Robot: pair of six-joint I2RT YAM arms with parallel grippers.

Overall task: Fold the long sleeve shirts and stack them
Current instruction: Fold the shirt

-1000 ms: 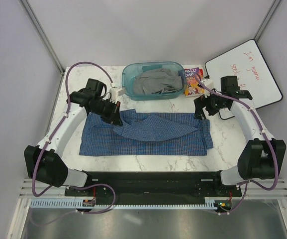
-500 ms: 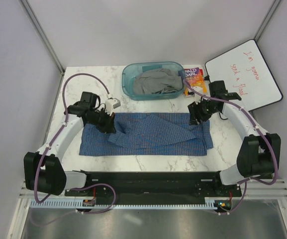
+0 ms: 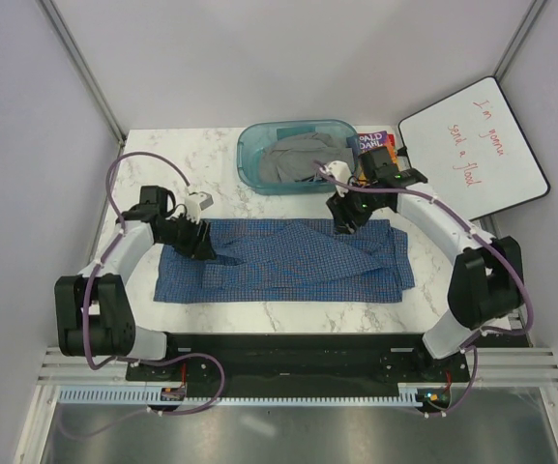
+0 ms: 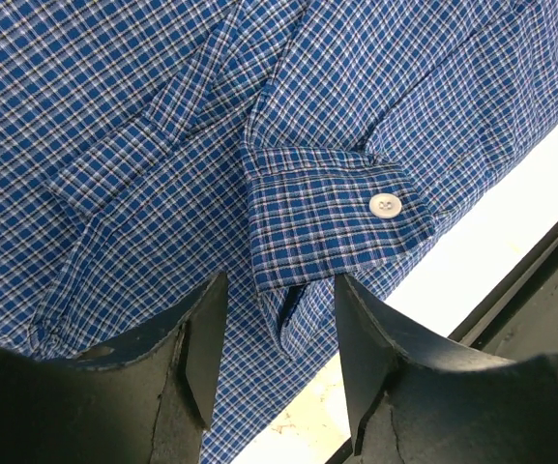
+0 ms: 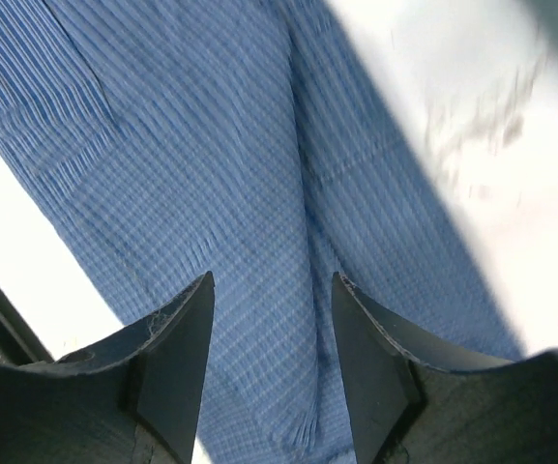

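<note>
Two pincers of mine stand parted, holding nothing: left pincer (image 4: 277,300) over the buttoned cuff (image 4: 322,217) of the shirt (image 3: 288,266) mid-frame, right pincer (image 5: 271,300) over plain cloth.

Blue fine-checked shirt (image 3: 288,269) spread flat lengthwise, sleeves folded across body, slightly rumpled.

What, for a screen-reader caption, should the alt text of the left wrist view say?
A blue checked shirt fills the frame, its buttoned cuff lying flat just beyond the open left pincer, which holds nothing. A strip of white marble table shows at lower right.
</note>
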